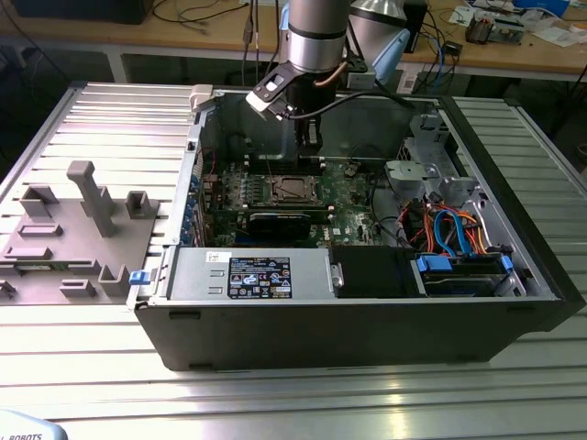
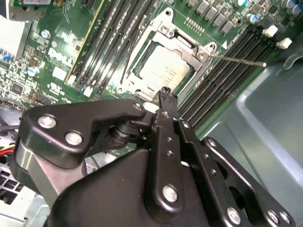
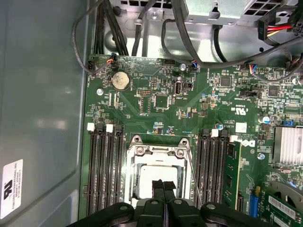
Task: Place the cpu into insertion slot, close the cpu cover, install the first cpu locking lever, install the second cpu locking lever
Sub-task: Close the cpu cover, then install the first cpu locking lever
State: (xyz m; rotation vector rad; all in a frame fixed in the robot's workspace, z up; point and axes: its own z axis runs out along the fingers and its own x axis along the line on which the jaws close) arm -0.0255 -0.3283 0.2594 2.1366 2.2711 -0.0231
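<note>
While cpu [image 2: 162, 71] sits socketed, gripper [image 3: 163, 185] hovers, seemingly closed.

Silver-grey arm [image 1: 316, 32], pale-blue joint cap [image 1: 390, 48] at its three o'clock; matte black gripper [image 2: 165, 94] of rounded, chunky links [image 2: 80, 125] dotted with silver screws [image 2: 170, 193].

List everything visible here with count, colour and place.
computer case: one, black, open, on the table
table: one, ribbed silver, under the case
motherboard: one, green, inside the case
cpu: one, silvery, under the cpu cover window
cpu cover: one, silvery, flat over the cpu
memory slots: several, black, either side of the cpu
coin battery: one, silver, on the motherboard
cables: several, blue and orange, case, exterior view's right
fixtures: several, grey, table, exterior view's left
end effector: one, black, shut, above the cpu
</note>
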